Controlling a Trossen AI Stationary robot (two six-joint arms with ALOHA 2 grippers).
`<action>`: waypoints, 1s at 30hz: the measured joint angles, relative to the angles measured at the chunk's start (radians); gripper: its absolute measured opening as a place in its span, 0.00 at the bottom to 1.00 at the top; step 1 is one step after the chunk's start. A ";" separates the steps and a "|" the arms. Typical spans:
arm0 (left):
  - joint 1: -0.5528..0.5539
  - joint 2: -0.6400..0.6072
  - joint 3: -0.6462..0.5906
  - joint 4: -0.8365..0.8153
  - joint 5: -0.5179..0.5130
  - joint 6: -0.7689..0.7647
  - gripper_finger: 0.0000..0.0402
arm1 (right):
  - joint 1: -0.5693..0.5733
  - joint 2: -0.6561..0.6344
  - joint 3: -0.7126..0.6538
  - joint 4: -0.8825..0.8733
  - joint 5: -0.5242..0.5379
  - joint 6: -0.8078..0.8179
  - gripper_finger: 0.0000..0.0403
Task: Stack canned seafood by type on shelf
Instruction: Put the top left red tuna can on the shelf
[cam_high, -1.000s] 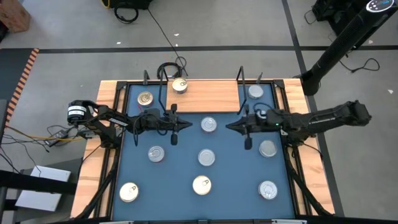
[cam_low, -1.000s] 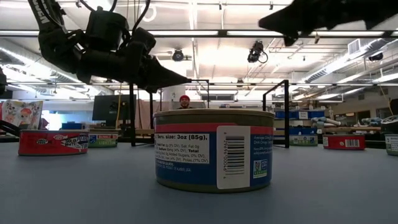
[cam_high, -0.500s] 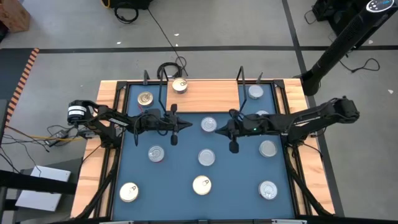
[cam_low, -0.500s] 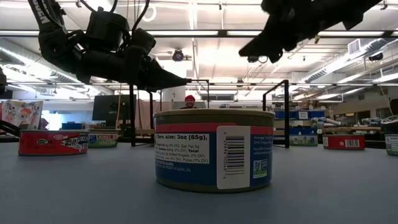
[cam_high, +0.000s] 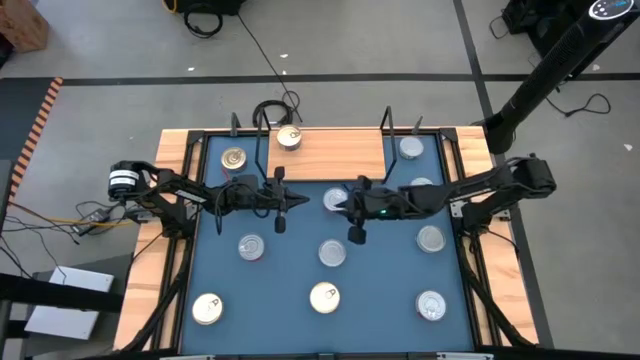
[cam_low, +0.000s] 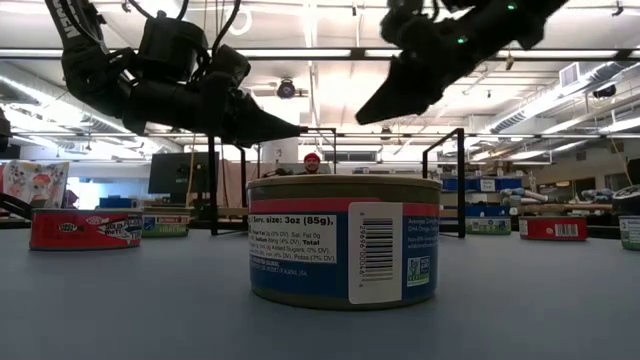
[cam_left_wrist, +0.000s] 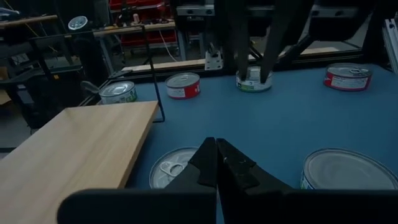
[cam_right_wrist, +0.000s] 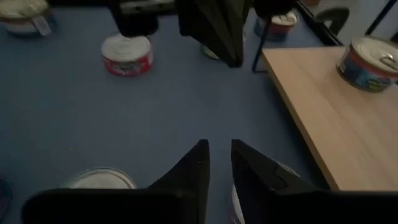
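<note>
We look down on a smooth blue table (cam_high: 385, 290) framed in pale wood, with two dark jointed arms reaching toward its middle. The right pincer (cam_high: 343, 203) hangs directly over a flat round tin (cam_high: 334, 199) with a silver pull-tab lid; its two tapered black fingers (cam_right_wrist: 193, 169) stand slightly apart with a narrow gap between them, holding nothing. In its own wrist view the tin's rim shows just beneath the fingertips. Immediately beyond the tip of this pincer lies the shelf (cam_high: 335, 152), a rectangular board of light, smooth-grained wood with black wire frames at its two ends. One tin with a gold top (cam_high: 289, 137) sits on the board near its left frame.

The left pincer (cam_high: 297, 201) waits opposite, across the same silver tin, its pointed fingers (cam_left_wrist: 208, 163) pressed together and empty.

On the near side of the right pincer, away from the shelf, we see further silver-lidded tins scattered on the blue surface: one (cam_high: 333, 253) close by, one (cam_high: 251, 247) toward the left arm, and another (cam_high: 431, 239) under the right arm. In the low view the nearest tin (cam_low: 344, 240) shows a blue and red paper label with a barcode.
</note>
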 joint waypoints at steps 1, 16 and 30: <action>0.000 0.000 0.000 0.000 0.000 0.019 0.00 | -0.002 0.020 0.019 -0.025 0.010 0.000 0.20; -0.002 0.000 0.001 -0.044 -0.005 0.068 0.00 | -0.021 0.307 0.270 -0.362 0.040 -0.008 0.24; -0.002 0.000 0.001 -0.049 -0.005 0.066 0.00 | -0.043 0.401 0.293 -0.445 0.094 -0.068 0.24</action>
